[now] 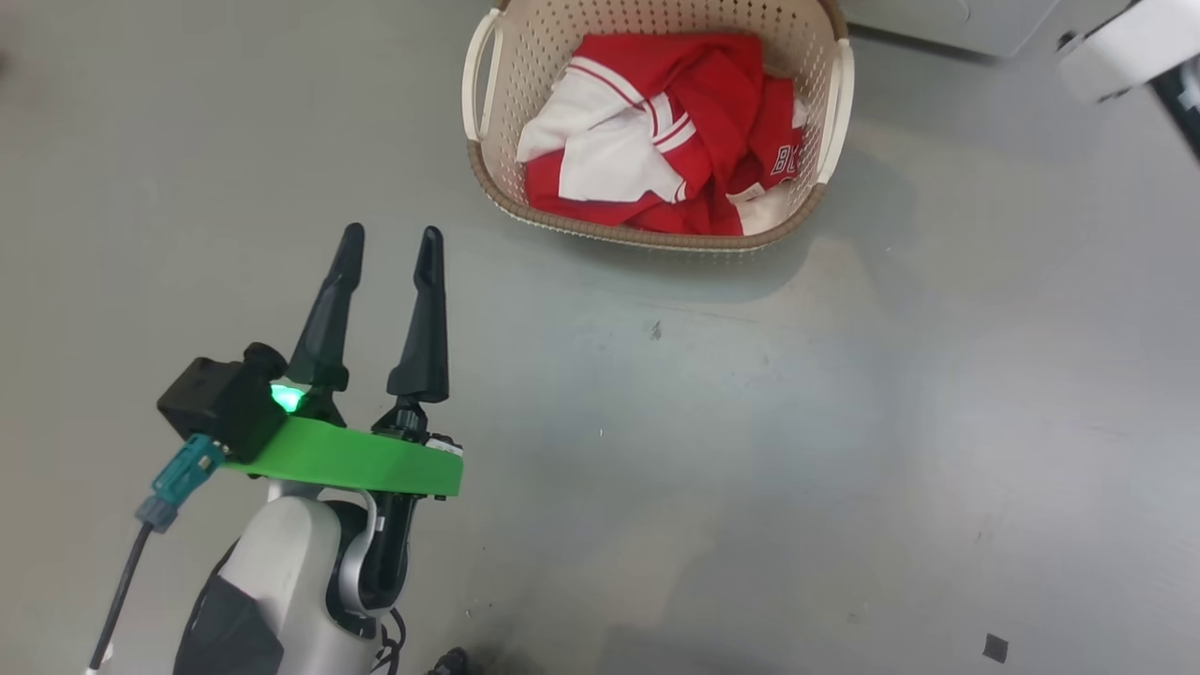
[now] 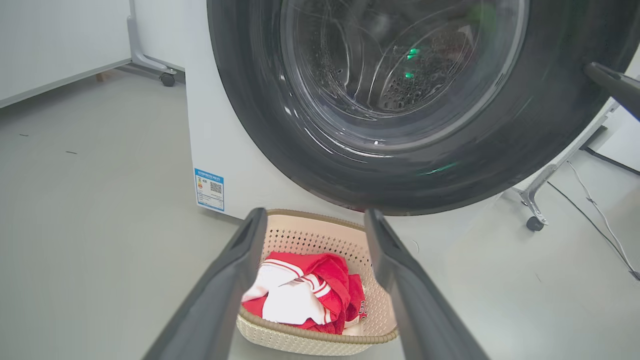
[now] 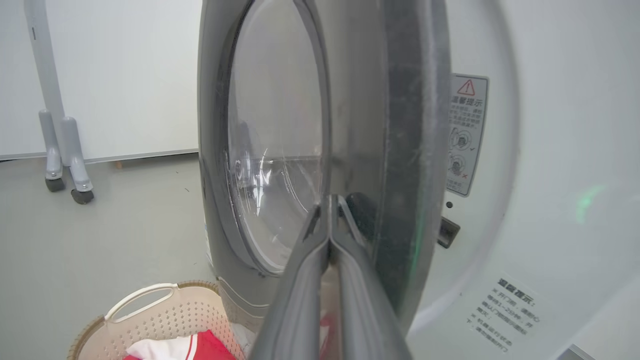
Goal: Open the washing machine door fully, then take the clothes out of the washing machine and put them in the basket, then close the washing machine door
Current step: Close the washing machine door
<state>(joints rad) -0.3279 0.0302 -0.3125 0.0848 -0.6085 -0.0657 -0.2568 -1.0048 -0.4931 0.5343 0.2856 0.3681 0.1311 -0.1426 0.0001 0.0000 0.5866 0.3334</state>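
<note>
As the washing machine door (image 3: 270, 150) looks stiff and slick, push its rim, just ahead of the right pincer (image 3: 327, 210), tips pinched together; the left pincer (image 1: 392, 232) gapes, empty.

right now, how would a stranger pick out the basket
Start at the big white washer with the round black door. On the floor just below the door sits the basket. It alone is cream and perforated, with a brown rim and red-and-white clothes inside.

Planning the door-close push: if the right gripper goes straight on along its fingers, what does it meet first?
The washing machine door: the shut right gripper points at its rim, seemingly very close or touching; depth is unclear.
</note>
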